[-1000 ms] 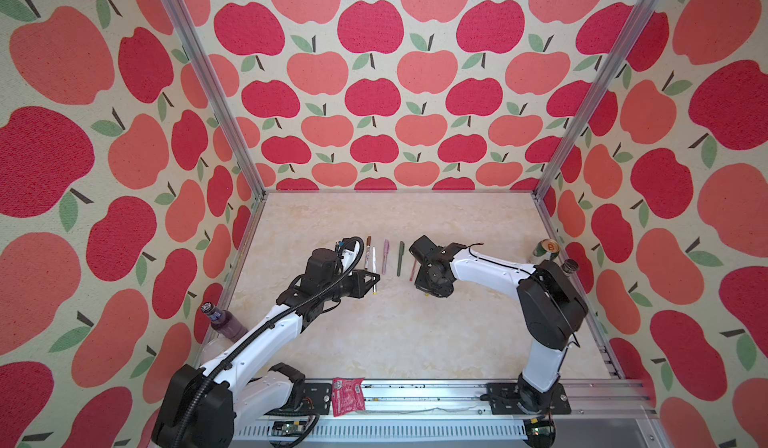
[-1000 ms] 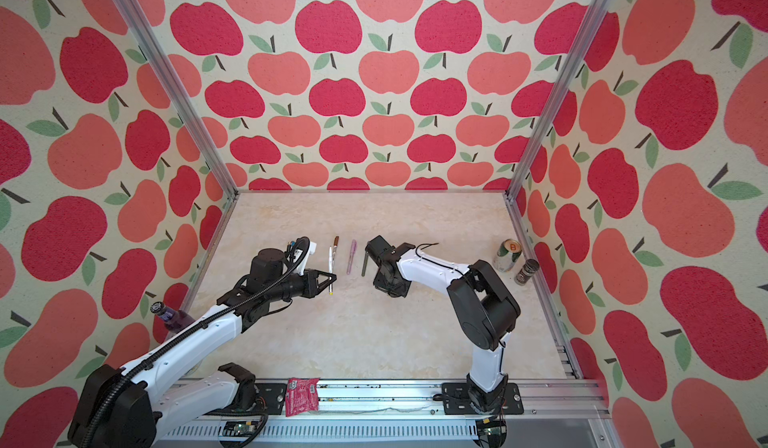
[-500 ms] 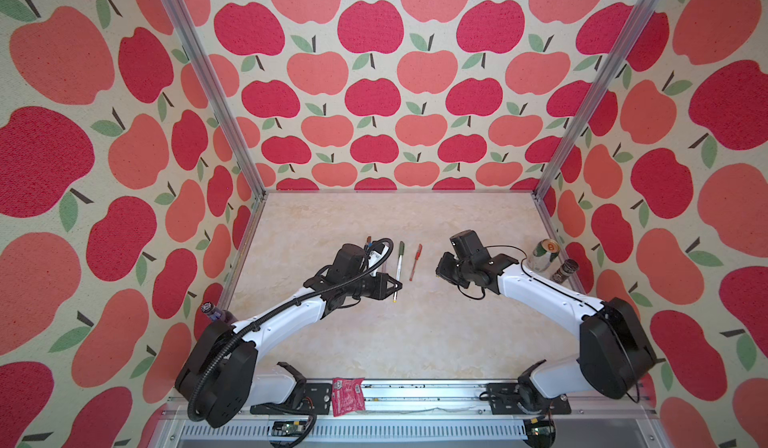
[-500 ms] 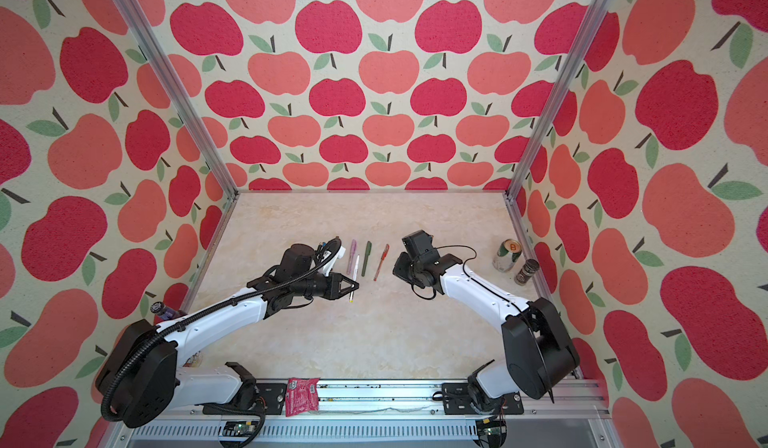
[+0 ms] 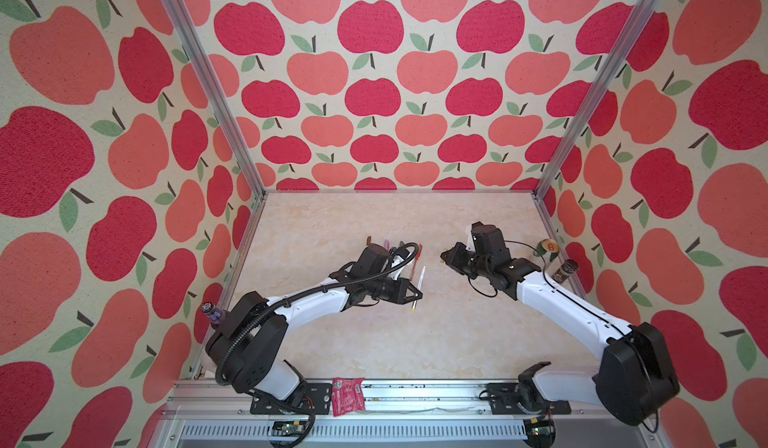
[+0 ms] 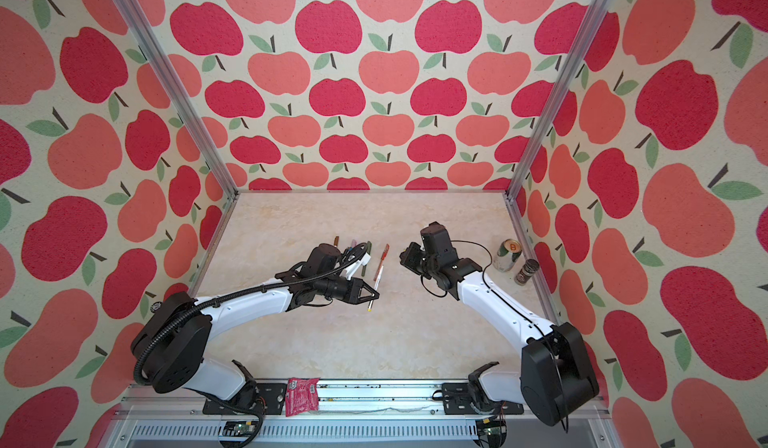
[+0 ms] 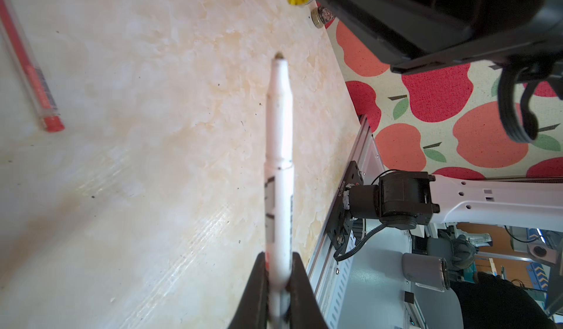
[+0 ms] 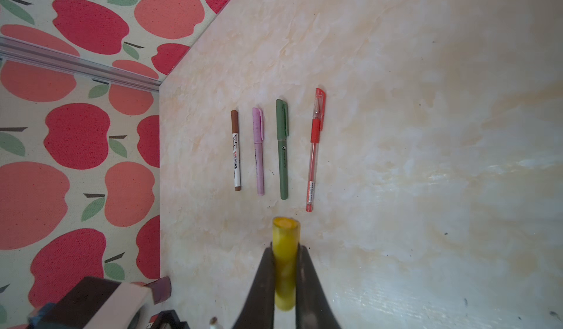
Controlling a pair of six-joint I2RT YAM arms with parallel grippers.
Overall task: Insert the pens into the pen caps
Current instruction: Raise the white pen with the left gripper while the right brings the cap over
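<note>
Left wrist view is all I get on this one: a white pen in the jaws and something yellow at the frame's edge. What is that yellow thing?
Observer: A yellow cap, clamped in the shut right gripper.
Operator: I see part of one more pen. Are others lying about?
Observer: Four lie in a row, all capped: a brown-capped white pen, a lilac-pink pen, a dark green pen and a red pen.
Operator: Anything besides pens?
Observer: A can stands at the right edge of the table, beside a small jar.
</note>
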